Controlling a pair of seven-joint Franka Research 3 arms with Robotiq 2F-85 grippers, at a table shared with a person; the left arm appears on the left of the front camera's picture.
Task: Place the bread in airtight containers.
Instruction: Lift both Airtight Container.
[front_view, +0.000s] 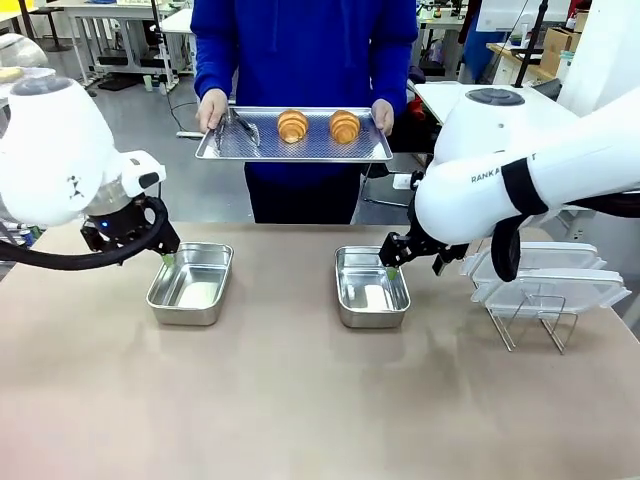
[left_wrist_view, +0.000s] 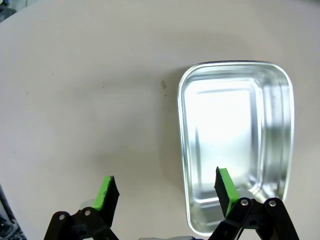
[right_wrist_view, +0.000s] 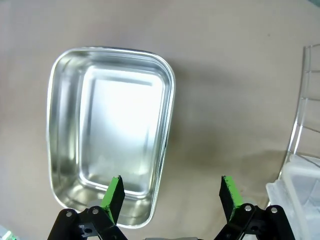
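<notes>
right gripper (right_wrist_view: 170, 196) finger (right_wrist_view: 114, 199) hides some pan (right_wrist_view: 112, 120) rim (jaws apart)

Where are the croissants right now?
Front view: both croissants sit side by side on the perforated tray the person holds beyond the table's far edge.

1. Croissants (front_view: 292, 125) — golden-brown, with darker ridged bands.
2. Perforated tray (front_view: 318, 148): silver, finely dotted.
3. Steel pans (front_view: 190, 284): mirror-bright silver.
4. Table (front_view: 300, 400): plain tan.
5. Person's sweater (front_view: 305, 50): solid blue.
6. Left gripper (left_wrist_view: 165, 177) — black, with bright green pads (left_wrist_view: 105, 192).
</notes>
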